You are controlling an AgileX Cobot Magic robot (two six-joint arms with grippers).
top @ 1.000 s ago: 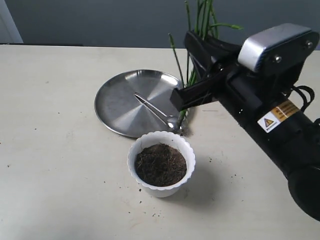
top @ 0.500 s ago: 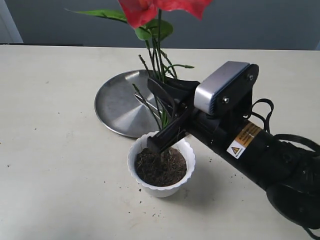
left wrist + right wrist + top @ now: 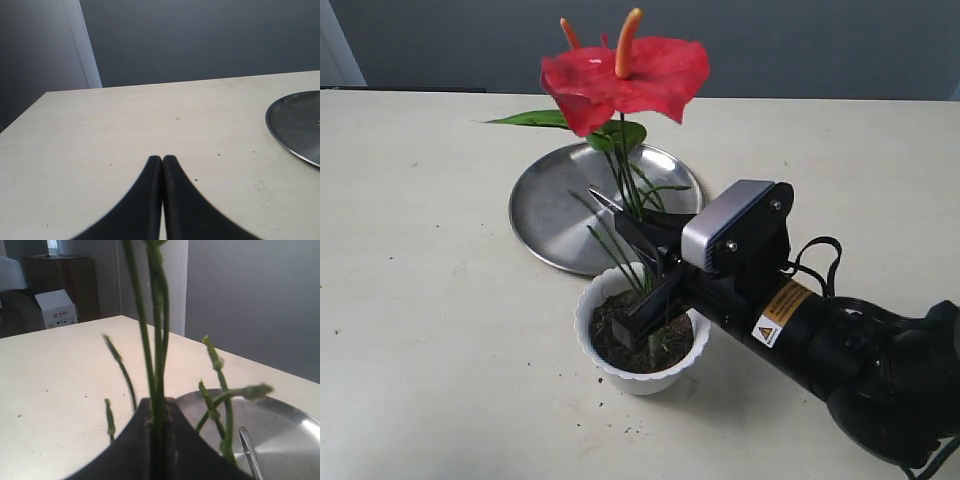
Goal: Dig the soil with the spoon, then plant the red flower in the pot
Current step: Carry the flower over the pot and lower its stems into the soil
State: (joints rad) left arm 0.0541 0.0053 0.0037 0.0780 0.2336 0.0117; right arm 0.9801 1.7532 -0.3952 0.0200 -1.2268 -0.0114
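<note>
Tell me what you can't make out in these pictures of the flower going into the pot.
- Stem base of the red flower: exterior view, hidden by the right gripper, so its depth in the soil is unclear.
- Spoon: exterior view, mostly behind stems; right wrist view cuts it at the frame edge.
- Blossom: cropped out of the right wrist view.
- Left gripper: absent from the exterior view.
- Pot: in neither wrist view.

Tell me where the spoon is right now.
In the exterior view the spoon lies on the steel plate, behind the white pot and mostly hidden by the red flower stems and the right gripper.
</note>
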